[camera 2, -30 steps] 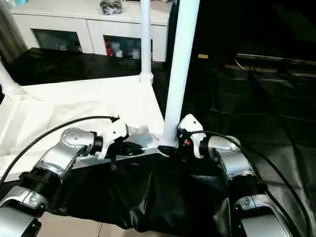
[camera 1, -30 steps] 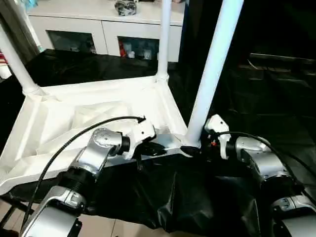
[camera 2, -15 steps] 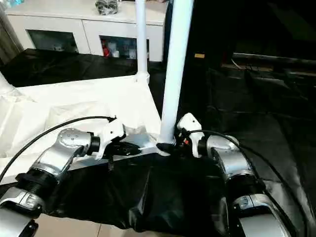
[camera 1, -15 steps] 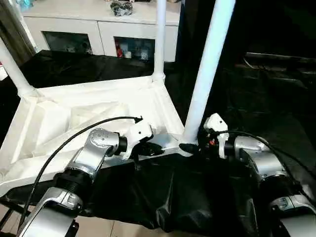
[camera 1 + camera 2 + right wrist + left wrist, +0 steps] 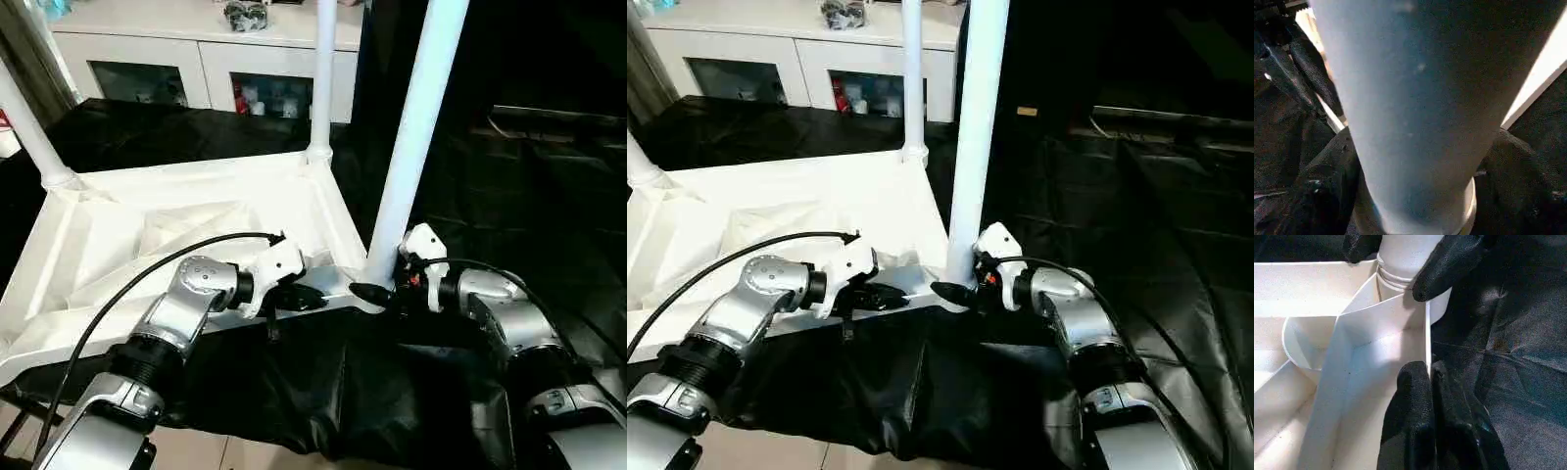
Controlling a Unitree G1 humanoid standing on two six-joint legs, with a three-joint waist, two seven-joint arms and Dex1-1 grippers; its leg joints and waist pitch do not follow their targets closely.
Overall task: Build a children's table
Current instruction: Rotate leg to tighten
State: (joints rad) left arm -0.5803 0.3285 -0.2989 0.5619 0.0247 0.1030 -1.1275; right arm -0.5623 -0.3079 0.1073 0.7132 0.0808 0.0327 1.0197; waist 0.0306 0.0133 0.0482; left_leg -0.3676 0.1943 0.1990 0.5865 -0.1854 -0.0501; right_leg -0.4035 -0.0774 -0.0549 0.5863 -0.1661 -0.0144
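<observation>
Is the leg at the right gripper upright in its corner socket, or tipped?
Roughly upright: the near leg rises from the tabletop corner, leaning slightly, with the right gripper around its base. How deep it sits: cannot tell.

A lived-in home room, judging by the white cabinet with glass doors and small items behind them standing well beyond the left gripper, a curtain at its side, and black plastic sheeting draped under the work above a tiled floor.

White tabletop lies underside-up, three white legs upright in corner sockets.
</observation>
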